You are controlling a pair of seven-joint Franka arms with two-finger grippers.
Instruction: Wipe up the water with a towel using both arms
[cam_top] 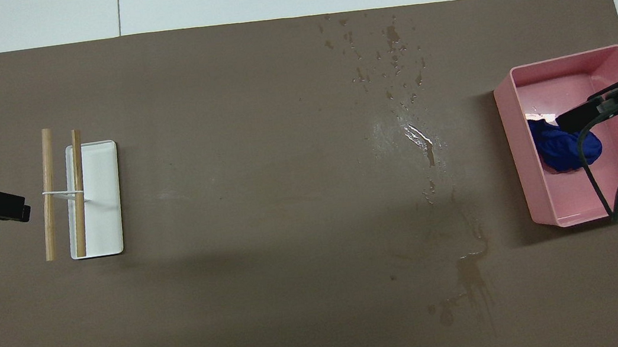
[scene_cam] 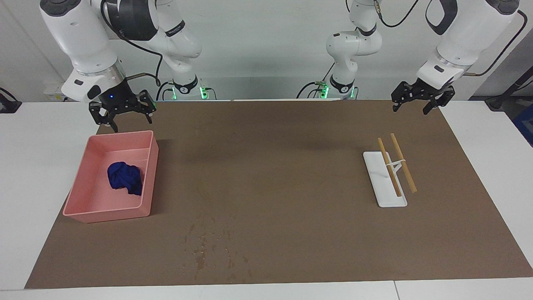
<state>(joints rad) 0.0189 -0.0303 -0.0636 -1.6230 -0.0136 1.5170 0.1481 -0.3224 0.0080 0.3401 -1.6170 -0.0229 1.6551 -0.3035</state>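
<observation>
While the blue towel lies wadded in the pink tub at the right arm's end, the facing view shows the right gripper raised over the tub's robot-side rim, fingers apart, and the left gripper likewise spread, empty, over the mat's other end; water specks lie farther out; from overhead, the right gripper overlaps the towel; water trails beside the tub

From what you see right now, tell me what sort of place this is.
Probably a robotics lab bench: two white arms mounted at a white table, a brown mat as staged work surface, and props laid out, a pink tub and white tray.
</observation>
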